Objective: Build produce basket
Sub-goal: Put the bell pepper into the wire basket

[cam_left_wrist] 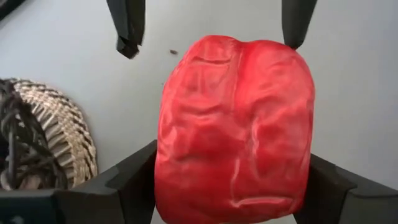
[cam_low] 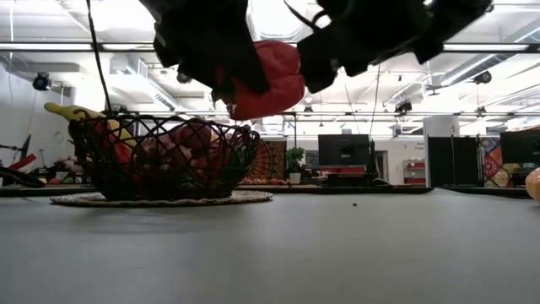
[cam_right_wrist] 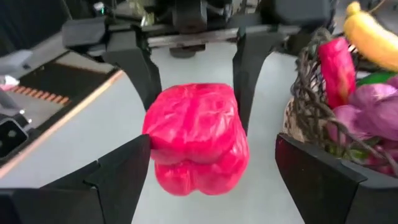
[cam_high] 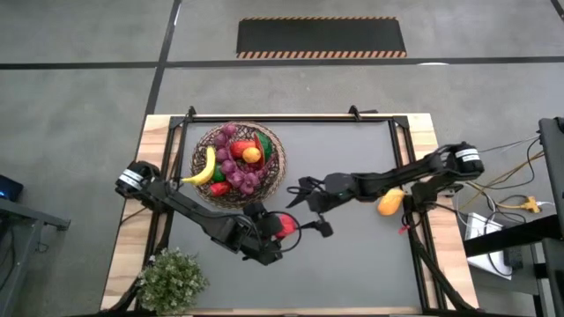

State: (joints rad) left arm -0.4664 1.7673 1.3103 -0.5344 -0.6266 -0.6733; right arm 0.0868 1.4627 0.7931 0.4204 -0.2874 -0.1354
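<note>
The red pepper [cam_high: 284,224] [cam_low: 266,80] is held in the air over the table's middle by my left gripper [cam_high: 280,231] [cam_left_wrist: 233,186], which is shut on it. My right gripper [cam_high: 306,210] [cam_right_wrist: 211,180] faces it from the right and is open. Its fingers stand on either side of the pepper [cam_right_wrist: 196,137], and a gap shows at one finger. The wicker basket [cam_high: 198,154] [cam_low: 169,160] stands on a woven mat at the far left. It holds a banana [cam_high: 205,167], purple grapes [cam_high: 233,167] and an orange fruit [cam_high: 251,155]. My left gripper pinches the red pepper by its two opposite sides [cam_right_wrist: 152,115], one finger [cam_right_wrist: 140,68] on each. The fingers come slanting down from the table's left. The pepper is lifted clear of the table, its lobed end [cam_right_wrist: 193,180] pointing towards my right gripper.
A yellow-orange fruit [cam_high: 390,202] [cam_low: 533,181] lies on the table by the right arm. A small green potted plant [cam_high: 172,280] stands at the near left corner. The grey table top [cam_high: 352,264] is bare near and right of the grippers.
</note>
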